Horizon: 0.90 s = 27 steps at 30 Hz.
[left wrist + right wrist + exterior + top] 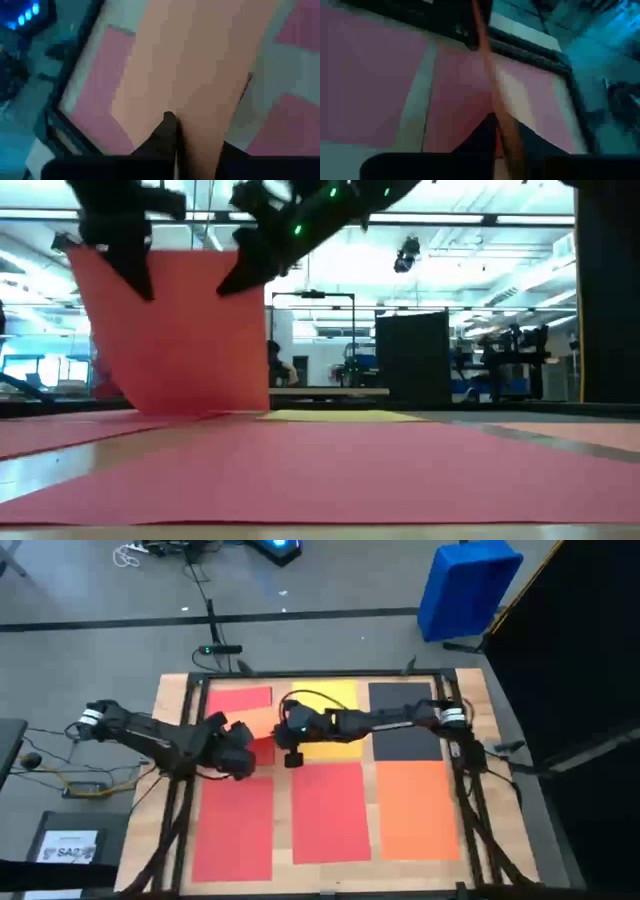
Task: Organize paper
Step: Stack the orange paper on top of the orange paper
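Holding one orange sheet (180,330) upright between them, both grippers meet over the far-left part of the wooden table (170,700). Going left to right in the overhead view: the left gripper (238,755) reaches in from the left edge, its fingers closed on the lifted sheet, which its wrist camera shows pinched face-on between the dark fingers. Just beside it, the right gripper (292,752) stretches across from the right side, also closed on that sheet at its other upper corner. From table height the sheet hangs like a curtain, its bottom edge touching or nearly touching the table. Other sheets lie flat: a red one (240,698) at far left, a yellow one (335,700) behind the grippers, a dark one (405,720) at far right, and along the near row two red sheets (235,830) (330,812) and an orange one (418,808). This looks like the carrying step for one sheet, mid-task, with most paper not yet gathered. The next move probably calls for both arms travelling together, keeping the sheet taut without tearing it, then lowering it squarely onto its destination before letting go.
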{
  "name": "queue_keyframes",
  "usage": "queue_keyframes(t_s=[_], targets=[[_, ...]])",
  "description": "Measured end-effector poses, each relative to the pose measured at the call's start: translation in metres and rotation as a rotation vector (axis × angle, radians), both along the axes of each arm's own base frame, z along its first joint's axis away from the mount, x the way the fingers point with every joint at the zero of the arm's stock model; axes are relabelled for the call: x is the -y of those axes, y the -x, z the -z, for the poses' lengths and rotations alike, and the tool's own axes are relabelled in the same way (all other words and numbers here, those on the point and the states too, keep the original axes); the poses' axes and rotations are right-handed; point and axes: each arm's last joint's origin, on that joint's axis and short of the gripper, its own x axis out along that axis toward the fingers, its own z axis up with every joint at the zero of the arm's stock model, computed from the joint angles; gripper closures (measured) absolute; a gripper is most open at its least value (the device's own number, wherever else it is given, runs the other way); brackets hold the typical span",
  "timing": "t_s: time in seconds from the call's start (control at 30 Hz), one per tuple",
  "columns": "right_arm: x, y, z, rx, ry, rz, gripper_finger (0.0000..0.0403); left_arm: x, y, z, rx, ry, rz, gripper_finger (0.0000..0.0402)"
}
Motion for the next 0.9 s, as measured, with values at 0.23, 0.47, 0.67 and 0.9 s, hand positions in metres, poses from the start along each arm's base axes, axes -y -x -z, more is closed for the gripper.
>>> queue_keyframes(t_s=[0.23, 0.47, 0.67, 0.9], targets=[[-0.015, 0.036, -0.049, -0.027, 0.064, 0.027, 0.0403, 0.001, -0.009, -0.039, 0.125, -0.022, 0.062, 0.0402], [-0.038, 0.075, -0.098, 0.028, 0.103, 0.050, 0.0403, 0.004, -0.018, -0.080, 0.221, -0.046, 0.137, 0.0401], [-0.057, 0.110, -0.128, 0.058, 0.085, 0.087, 0.0403, 0.017, -0.044, -0.102, 0.226, -0.075, 0.248, 0.0402], [-0.070, 0.136, -0.142, 0.066, 0.083, 0.165, 0.0403, 0.028, -0.069, -0.102, 0.153, -0.104, 0.342, 0.0402]])
